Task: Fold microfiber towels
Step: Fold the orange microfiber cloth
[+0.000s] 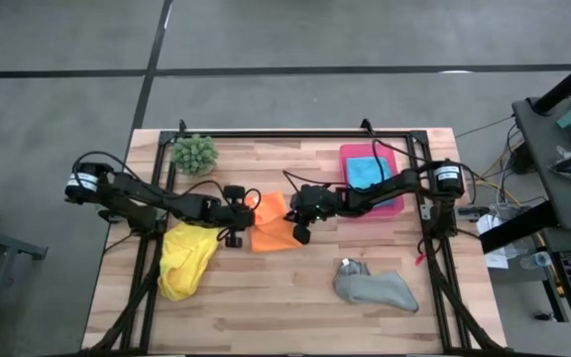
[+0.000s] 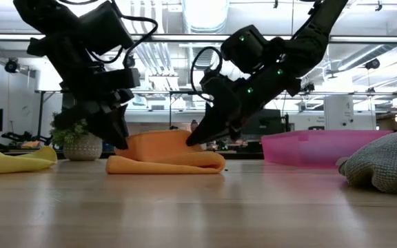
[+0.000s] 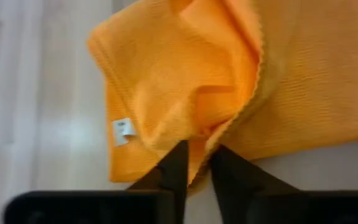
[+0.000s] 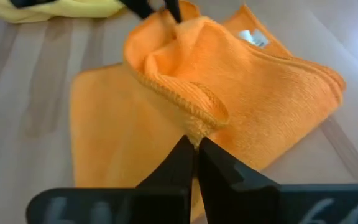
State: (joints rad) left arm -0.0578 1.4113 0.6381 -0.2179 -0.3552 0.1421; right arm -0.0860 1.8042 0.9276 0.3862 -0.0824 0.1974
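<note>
Now orange towel pinched — both grippers.

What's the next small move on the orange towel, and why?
Probably let go of both pinched edges. The left pincer and right pincer are each closed on an edge of the orange towel, which lies bunched mid-table, partly folded. The yellow towel and grey towel lie apart, so the fold path looks free.
</note>
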